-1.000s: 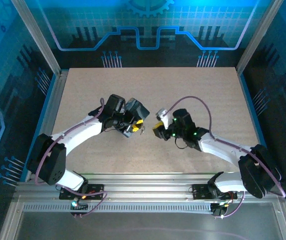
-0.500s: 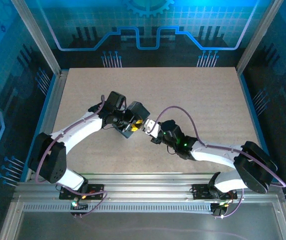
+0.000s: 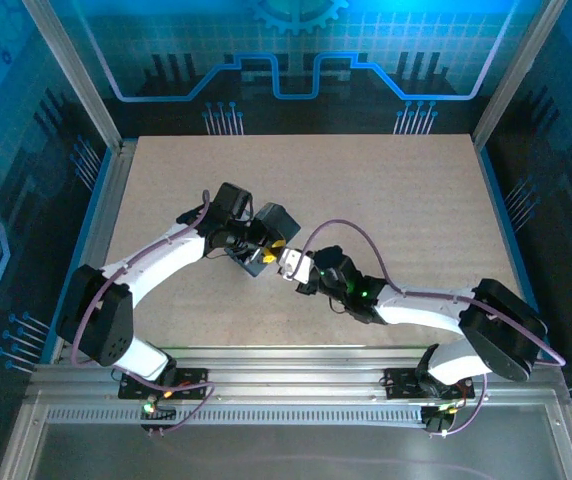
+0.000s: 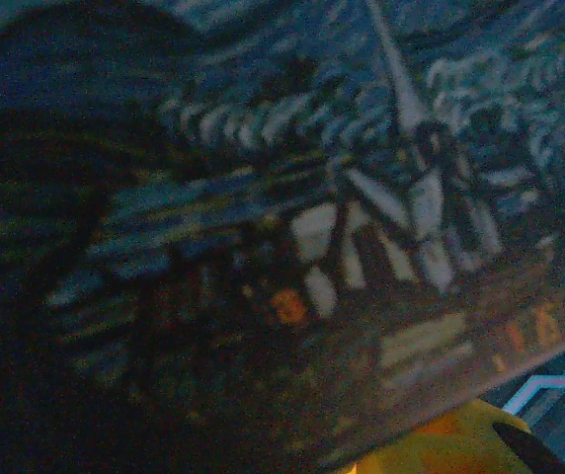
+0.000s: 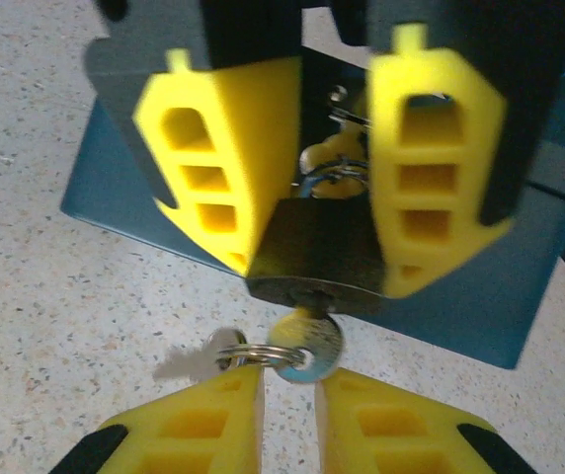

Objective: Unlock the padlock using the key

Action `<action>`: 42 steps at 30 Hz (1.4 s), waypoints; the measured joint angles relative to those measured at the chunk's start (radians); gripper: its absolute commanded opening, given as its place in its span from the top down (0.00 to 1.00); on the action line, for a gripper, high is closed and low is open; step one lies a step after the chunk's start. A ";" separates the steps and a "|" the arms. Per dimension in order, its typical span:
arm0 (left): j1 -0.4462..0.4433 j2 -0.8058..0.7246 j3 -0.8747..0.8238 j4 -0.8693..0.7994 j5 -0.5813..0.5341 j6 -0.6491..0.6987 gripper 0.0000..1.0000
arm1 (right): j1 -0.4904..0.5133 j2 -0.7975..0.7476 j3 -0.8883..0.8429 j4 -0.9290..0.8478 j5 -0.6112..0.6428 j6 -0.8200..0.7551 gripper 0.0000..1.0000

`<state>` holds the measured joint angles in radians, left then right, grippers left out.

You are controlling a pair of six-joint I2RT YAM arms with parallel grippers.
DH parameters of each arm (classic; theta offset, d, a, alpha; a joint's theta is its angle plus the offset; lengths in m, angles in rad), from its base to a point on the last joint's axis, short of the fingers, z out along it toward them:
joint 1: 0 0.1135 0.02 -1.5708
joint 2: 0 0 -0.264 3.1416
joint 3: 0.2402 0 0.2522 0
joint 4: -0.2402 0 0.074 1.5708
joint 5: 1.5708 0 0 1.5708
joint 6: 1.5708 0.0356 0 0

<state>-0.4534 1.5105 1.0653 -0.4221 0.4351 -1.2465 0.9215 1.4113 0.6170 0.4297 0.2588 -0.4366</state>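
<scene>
My left gripper [image 5: 324,269] squeezes the small dark metal padlock [image 5: 307,237], the little round-headed metal key [image 5: 309,341] is stuck in under the padlock, and my right gripper [image 5: 287,380] sits nearly closed just below the padlock, though I cannot tell if it pinches the key, so next I think I must grip and twist.

I work inside a robot test cell, lab-like: metal frame posts [image 3: 71,75], blue wall panels [image 3: 166,40] printed with circuit lines and a gear, a speckled beige table [image 3: 396,180], a metal mounting rail [image 3: 296,385] at the near edge.
</scene>
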 measured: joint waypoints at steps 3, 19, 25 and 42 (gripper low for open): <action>0.000 0.000 0.000 0.000 0.000 0.000 1.00 | 0.010 0.014 0.008 0.004 0.018 -0.011 0.81; 0.005 0.000 0.000 0.001 0.000 0.000 1.00 | 0.021 0.018 0.010 0.029 0.108 -0.062 0.73; 0.005 0.000 0.000 0.001 0.000 0.000 1.00 | 0.023 0.018 0.012 0.036 0.112 -0.067 0.73; 0.006 0.000 0.000 0.003 0.000 -0.001 1.00 | 0.060 0.018 0.033 0.061 0.134 -0.111 0.75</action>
<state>-0.4477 1.5105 1.0653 -0.4191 0.4355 -1.2472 0.9813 1.4288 0.6498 0.4908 0.3927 -0.5476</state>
